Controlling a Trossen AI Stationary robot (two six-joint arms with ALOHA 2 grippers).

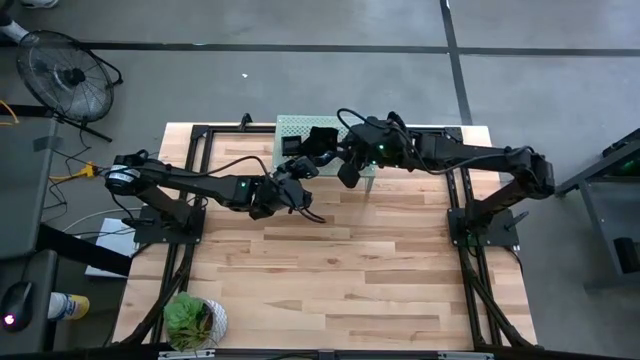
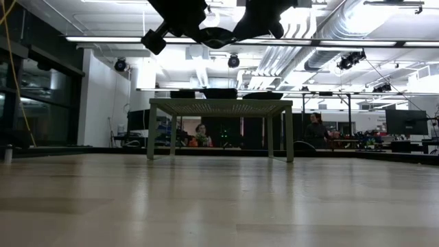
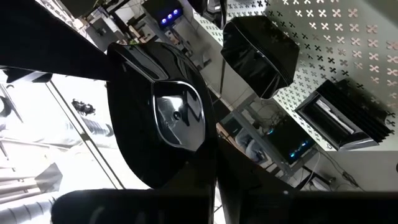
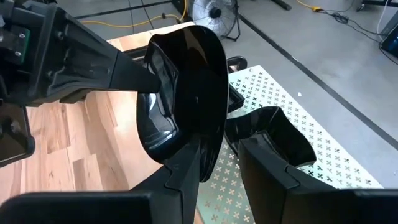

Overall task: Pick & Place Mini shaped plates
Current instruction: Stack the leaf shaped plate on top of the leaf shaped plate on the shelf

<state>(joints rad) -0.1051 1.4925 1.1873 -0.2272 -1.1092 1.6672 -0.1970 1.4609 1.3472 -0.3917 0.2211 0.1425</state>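
Above the shelf [image 4: 323, 155], the left gripper pinches one black plate [image 4: 186, 93].

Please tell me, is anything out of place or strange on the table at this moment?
One plate is in the air above the table, gripped by the left gripper only. It stands on edge, not flat. The other plates lie on the shelf. Nothing looks spilled or broken.
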